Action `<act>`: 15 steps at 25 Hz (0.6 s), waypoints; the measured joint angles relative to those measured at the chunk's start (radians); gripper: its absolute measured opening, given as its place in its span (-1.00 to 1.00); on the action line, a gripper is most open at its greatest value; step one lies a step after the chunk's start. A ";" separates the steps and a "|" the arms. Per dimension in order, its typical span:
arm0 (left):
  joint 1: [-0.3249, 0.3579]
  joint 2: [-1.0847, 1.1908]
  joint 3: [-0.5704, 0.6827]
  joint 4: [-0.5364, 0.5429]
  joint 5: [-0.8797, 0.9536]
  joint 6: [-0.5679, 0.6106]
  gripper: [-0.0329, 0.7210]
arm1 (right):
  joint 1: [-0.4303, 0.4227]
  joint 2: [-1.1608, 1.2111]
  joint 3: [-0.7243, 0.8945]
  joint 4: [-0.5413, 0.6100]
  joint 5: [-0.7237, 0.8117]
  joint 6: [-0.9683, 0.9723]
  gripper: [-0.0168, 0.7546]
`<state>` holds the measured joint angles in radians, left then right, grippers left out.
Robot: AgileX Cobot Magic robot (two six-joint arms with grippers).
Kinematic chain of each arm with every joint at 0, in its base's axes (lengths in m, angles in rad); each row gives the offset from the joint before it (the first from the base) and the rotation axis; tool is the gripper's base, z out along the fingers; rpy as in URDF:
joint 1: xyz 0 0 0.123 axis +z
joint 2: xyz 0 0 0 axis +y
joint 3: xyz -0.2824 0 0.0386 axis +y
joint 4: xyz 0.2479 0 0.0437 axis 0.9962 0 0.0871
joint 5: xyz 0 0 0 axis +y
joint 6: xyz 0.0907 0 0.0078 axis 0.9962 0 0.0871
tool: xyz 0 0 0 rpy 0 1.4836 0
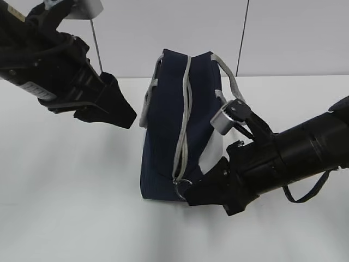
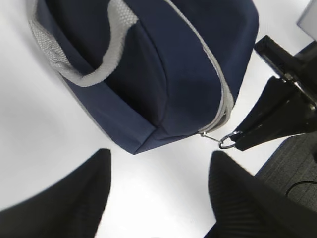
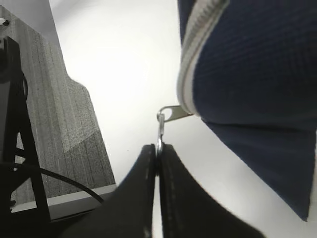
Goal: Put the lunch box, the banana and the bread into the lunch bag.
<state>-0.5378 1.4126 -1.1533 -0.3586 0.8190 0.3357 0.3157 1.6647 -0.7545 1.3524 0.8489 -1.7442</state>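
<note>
The navy lunch bag (image 1: 169,120) stands on the white table (image 1: 71,207), its grey zipper (image 1: 184,117) open along the top. My right gripper (image 1: 190,192) is shut on the metal ring pull (image 1: 182,184) at the bag's near end. The right wrist view has the ring pull (image 3: 160,134) pinched between the fingertips, next to the lunch bag (image 3: 252,74). My left gripper (image 1: 122,112) hangs open in the air left of the bag, holding nothing. In its wrist view the lunch bag (image 2: 163,74) and ring pull (image 2: 227,141) lie ahead. The lunch box, banana and bread are out of view.
Grey webbing handles (image 1: 232,87) drape over both sides of the bag. A white wall (image 1: 163,27) stands behind the table. The table's edge (image 3: 89,196) and grey floor (image 3: 64,134) show in the right wrist view.
</note>
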 joint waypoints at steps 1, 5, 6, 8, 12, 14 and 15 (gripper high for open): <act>0.000 0.000 0.000 0.000 0.000 0.000 0.24 | 0.000 0.000 -0.008 -0.007 0.007 0.016 -1.00; 0.000 0.000 0.000 0.000 0.000 0.000 0.24 | 0.000 0.000 -0.030 -0.018 0.036 0.089 -1.00; 0.000 0.000 0.000 0.000 0.000 0.000 0.24 | 0.000 0.000 -0.035 -0.018 0.040 0.118 -1.00; 0.000 0.000 0.000 0.000 0.000 0.000 0.24 | 0.000 0.000 -0.035 -0.018 0.045 0.190 -1.00; 0.000 0.000 0.000 0.000 0.000 0.000 0.24 | 0.000 0.000 -0.035 -0.018 0.052 0.344 -1.00; 0.000 0.000 0.000 0.000 0.000 0.000 0.24 | 0.000 0.000 -0.035 -0.018 0.057 0.422 -1.00; 0.000 0.000 0.000 0.000 0.000 0.000 0.24 | 0.000 0.000 -0.035 -0.018 0.061 0.462 -1.00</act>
<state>-0.5378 1.4126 -1.1533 -0.3586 0.8190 0.3357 0.3157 1.6647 -0.7890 1.3341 0.9094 -1.2822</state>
